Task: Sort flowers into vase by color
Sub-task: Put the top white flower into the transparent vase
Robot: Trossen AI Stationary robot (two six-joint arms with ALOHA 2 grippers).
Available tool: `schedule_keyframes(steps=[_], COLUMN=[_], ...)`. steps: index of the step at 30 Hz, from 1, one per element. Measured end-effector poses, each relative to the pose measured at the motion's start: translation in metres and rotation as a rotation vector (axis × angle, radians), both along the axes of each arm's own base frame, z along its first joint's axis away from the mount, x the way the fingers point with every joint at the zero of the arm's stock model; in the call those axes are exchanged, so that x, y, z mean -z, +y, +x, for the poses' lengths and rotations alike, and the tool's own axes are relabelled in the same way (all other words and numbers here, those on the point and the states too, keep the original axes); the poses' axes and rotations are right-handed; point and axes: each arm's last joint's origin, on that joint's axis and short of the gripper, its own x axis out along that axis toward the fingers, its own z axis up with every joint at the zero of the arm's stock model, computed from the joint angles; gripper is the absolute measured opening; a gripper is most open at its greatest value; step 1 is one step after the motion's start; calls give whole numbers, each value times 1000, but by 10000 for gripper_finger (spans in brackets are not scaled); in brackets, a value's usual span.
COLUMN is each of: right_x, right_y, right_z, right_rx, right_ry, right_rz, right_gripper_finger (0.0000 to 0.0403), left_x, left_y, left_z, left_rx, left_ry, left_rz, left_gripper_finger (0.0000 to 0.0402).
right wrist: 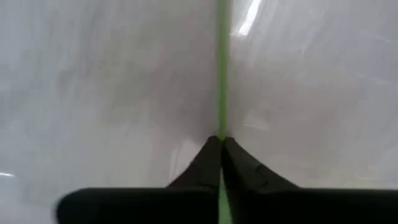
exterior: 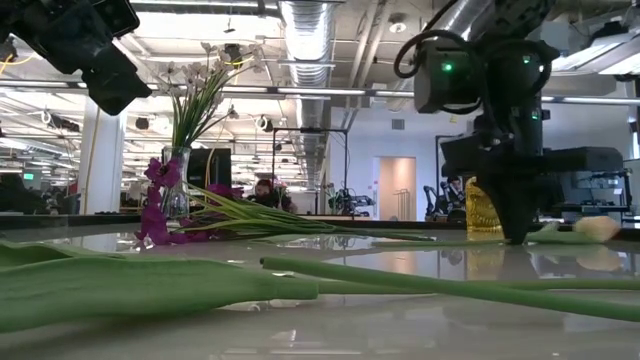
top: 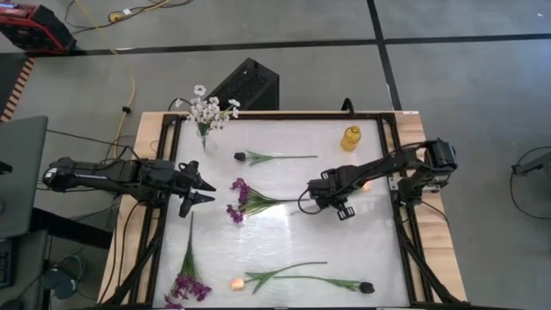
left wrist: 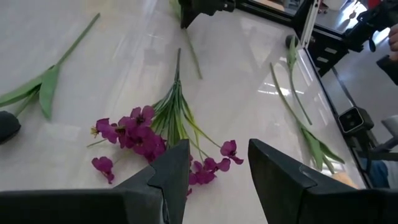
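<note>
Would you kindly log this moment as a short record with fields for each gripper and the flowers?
right gripper: shut on the green stem of a peach tulip, low at the table
left gripper: open, empty, beside the middle purple sprig's blossoms
vase: holds white flowers
loose on table: dark bud, two purple sprigs, second peach tulip

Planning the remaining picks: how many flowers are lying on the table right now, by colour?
Purple sprigs: 2
Dark-bud flowers: 2
Peach tulips: 2 (one mostly hidden under the right arm)
Total: 6
The white bunch is already in its vase and is not counted.
</note>
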Motion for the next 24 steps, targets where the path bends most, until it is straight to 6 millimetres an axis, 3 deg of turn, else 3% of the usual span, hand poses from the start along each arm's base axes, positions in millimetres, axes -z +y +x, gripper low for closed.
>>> schedule_keyframes(steps=[6,12,18,24], right_x=[-18,-57,-87,-112], right_y=[15,46,72,87], right_z=[15,36,60,86], right_rx=[-113,-403,-567,-676], right_ry=[-51,-168,-338,-530], right_rz=[-104,-505,-915,-1076], right_gripper_finger=[18,15,15,15], left_x=[-2,-6,-7,1], left_y=[1,2,3,2], left_z=[1,8,27,53], left_rx=[-40,-81,-219,-240], left_ry=[-19,-70,-107,-106], left_rz=[-13,-20,-123,-150], left_gripper_finger=[151,151,151,151])
